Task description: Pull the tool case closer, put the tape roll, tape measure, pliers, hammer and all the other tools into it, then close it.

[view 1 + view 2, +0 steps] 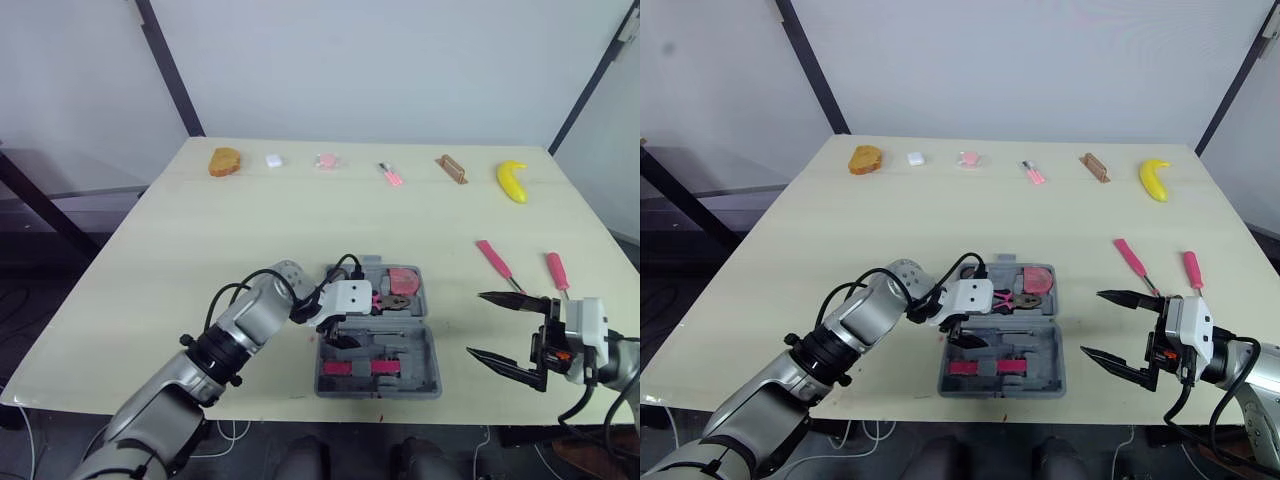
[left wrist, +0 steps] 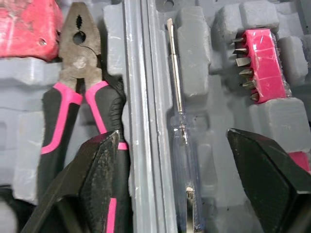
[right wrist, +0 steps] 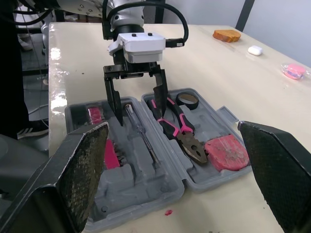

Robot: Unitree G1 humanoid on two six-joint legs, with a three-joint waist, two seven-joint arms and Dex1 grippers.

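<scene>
Your left gripper (image 3: pixel 139 116) hangs with its black fingers (image 3: pixel 112 97) spread apart and holding nothing. One tip is over the pliers (image 2: pixel 77 53) and the other over the far side of a clear-handled screwdriver (image 2: pixel 177 111), so they straddle the hinge ridge of the tool case (image 1: pixel 432 365).

The case lies open flat near the front edge of the table (image 1: pixel 200 250), between your two arms, so the pull-closer step looks done. In it sit the pliers, the clear-handled screwdriver, a pink bit set (image 2: pixel 265 63), the black tape roll (image 3: pixel 187 99) and the red tape measure (image 3: pixel 226 153). You cannot make out a hammer.

Your right gripper (image 1: pixel 478 323) hovers just to the right of the case, its jaws wide open and empty.

Two pink-handled tools, one (image 1: pixel 493 258) and another (image 1: pixel 556 270), lie on the table just beyond that gripper, outside the case. A small pink tool (image 1: pixel 391 175) lies in the row along the far edge, well apart from the case.

By this showing, you are roughly midway: the loose tools on the table remain to be packed, and then the lid must be folded shut.
</scene>
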